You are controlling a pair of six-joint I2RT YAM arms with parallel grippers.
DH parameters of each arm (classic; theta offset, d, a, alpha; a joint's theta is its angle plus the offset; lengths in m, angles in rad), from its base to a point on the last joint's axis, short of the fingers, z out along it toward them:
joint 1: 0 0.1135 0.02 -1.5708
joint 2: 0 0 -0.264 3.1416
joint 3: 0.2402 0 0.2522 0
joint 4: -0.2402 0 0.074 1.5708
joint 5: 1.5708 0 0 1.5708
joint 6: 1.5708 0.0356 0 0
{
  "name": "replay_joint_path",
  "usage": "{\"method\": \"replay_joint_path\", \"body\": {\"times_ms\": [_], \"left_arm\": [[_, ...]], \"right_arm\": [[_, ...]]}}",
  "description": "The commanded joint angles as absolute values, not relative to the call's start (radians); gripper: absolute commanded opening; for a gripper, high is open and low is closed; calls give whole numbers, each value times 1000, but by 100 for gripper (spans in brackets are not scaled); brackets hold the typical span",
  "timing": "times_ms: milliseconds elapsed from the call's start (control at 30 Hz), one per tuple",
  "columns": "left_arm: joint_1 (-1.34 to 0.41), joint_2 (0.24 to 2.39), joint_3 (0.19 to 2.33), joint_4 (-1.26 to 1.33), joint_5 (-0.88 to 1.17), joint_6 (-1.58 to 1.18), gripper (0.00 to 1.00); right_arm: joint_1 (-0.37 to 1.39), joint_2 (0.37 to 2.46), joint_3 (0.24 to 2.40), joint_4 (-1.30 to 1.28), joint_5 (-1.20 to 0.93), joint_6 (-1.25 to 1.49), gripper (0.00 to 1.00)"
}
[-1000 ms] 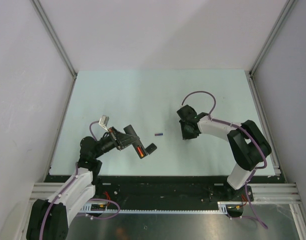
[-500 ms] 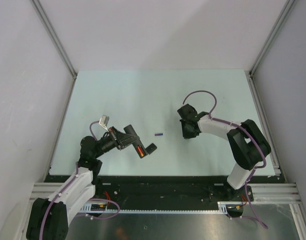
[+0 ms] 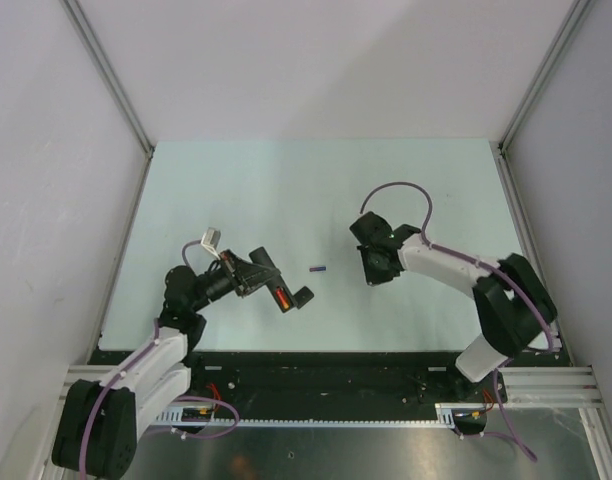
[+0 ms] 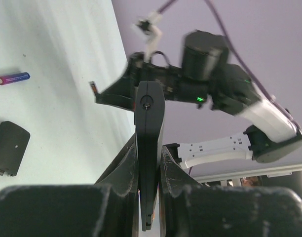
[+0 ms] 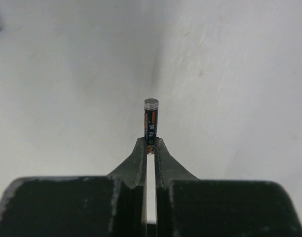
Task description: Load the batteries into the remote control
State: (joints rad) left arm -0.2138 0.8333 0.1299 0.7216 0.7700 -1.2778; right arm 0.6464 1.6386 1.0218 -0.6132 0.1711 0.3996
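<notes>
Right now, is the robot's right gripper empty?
No, the right gripper pinches a small dark cylindrical battery by its lower end.

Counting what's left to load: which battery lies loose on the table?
The blue-purple battery, lying alone on the table; the dark battery is pinched in the right gripper.

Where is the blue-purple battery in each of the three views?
Top: battery on the table, near the middle.
Left wrist: battery at the upper left, above the cover.
Right wrist: not recognisable; only a dark blur at the left edge.
Landmark: the cover, below-left of the battery in the top view.
</notes>
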Motion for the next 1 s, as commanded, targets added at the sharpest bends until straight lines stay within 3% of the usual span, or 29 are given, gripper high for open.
{"method": "replay_joint_path", "body": {"times_ms": [0,433,967], "left_arm": [[-221,882,199,755,762,-1296,0],[-311,1121,298,940,743,-1401,0],[-411,1135,316,942,664,-1321,0]], "right_arm": [[762,1462,1196,-854,176,399,0],[1025,1525,1751,-1244,71,445,0],[1069,1658,1832,-1281,-113,453,0]]}}
